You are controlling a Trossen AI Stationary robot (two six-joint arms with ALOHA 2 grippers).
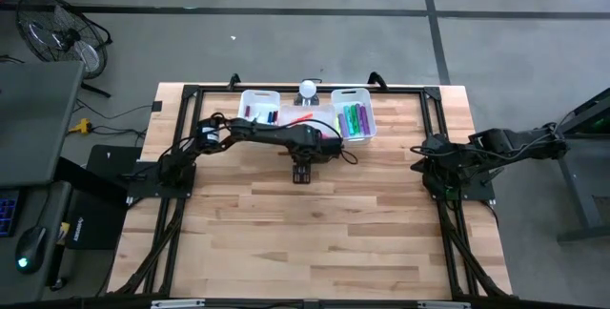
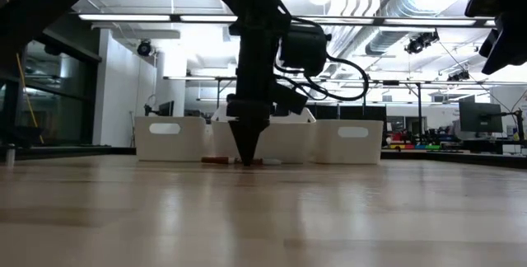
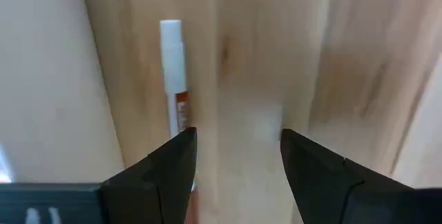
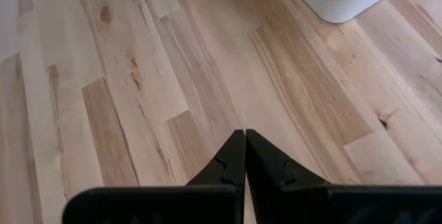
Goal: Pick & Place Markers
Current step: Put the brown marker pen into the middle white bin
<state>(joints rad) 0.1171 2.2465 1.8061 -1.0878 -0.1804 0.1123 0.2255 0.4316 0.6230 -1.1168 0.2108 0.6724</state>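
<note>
A white-barrelled marker (image 3: 173, 65) with a red label lies flat on the wood. Its length runs in under one fingertip (image 3: 176, 162) of my left gripper (image 3: 238, 158). That gripper (image 1: 302, 173) stands open mid-table and points almost straight down, with only bare wood between its fingers. In the low view its tips (image 2: 245, 156) come down at the same marker (image 2: 218, 161). Another red marker (image 1: 300, 116) lies in the middle bin. My right gripper (image 4: 245, 156) is shut over bare wood at the table's right side (image 1: 440, 168). My left gripper comes from above, and one finger (image 3: 176, 162) stands over the marker's red-labelled part (image 3: 181, 117). The finger itself hides that spot, so I cannot tell whether it touches the marker. The marker lies on the table.
Three white bins stand at the far edge. The left one (image 1: 259, 107) holds a few markers and the right one (image 1: 355, 118) holds green and purple ones. A white round thing (image 1: 308, 90) sits between them. Bare wood spreads toward the near edge.
</note>
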